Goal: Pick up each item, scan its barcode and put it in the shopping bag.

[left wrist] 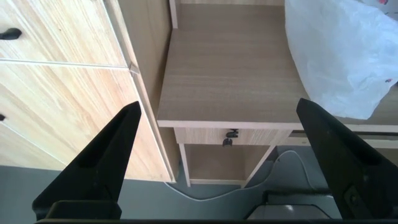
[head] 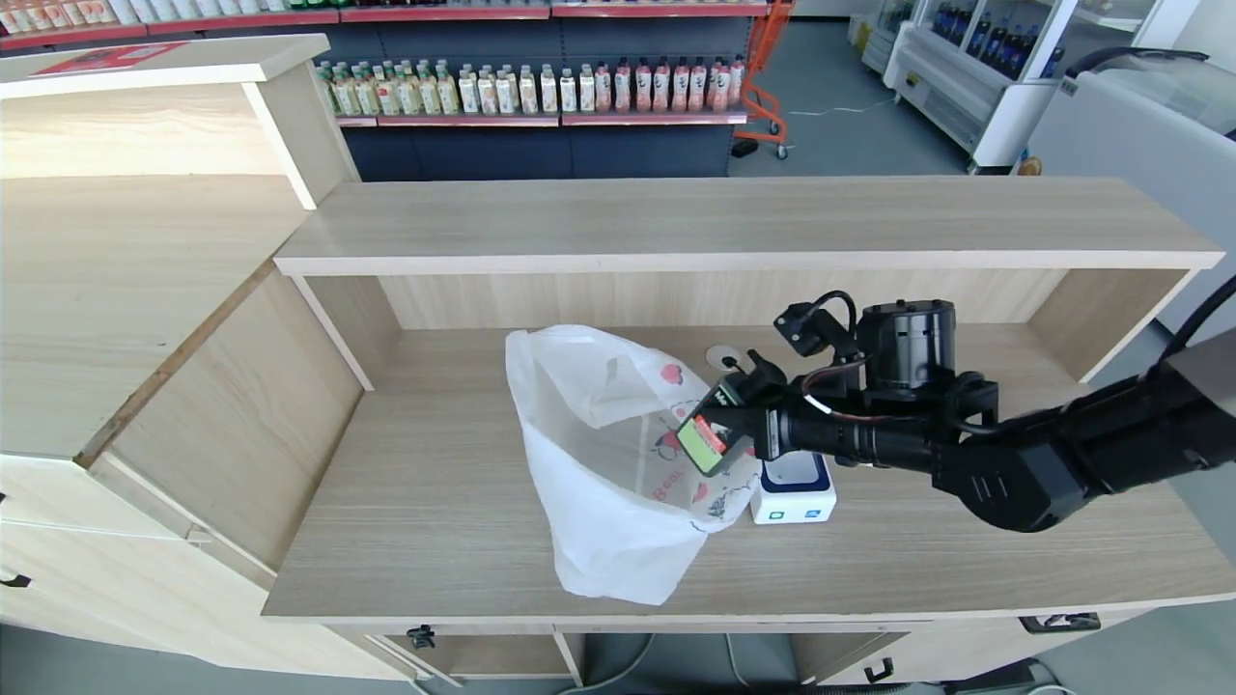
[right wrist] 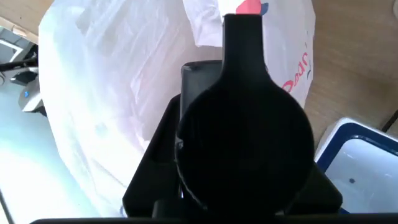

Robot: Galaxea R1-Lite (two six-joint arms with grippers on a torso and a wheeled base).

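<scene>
I am working over a pale wood-grain counter [head: 435, 502] with a raised ledge [head: 734, 217] along its far side and a round cable port [head: 724, 358] near the back. Behind it the shop shows shelves of bottles [head: 541, 89], an orange trolley [head: 768, 87] and glass-fronted coolers [head: 975, 68] off to the right.

The white shopping bag [head: 599, 454] stands open mid-counter, with the white-and-blue scanner [head: 794, 487] just beside it on the right. My right gripper [head: 716, 427] hangs at the bag's mouth, pinching a small item [head: 702, 444] that has a green face with a red patch. The item's lettering is too small for me to read. The bag carries red print that is creased and partly folded away.

In the right wrist view the gripper's dark body hides the item. My left gripper [left wrist: 217, 106] is spread wide with nothing in it, off the counter's near left corner, above a drawer handle [left wrist: 231, 135].
</scene>
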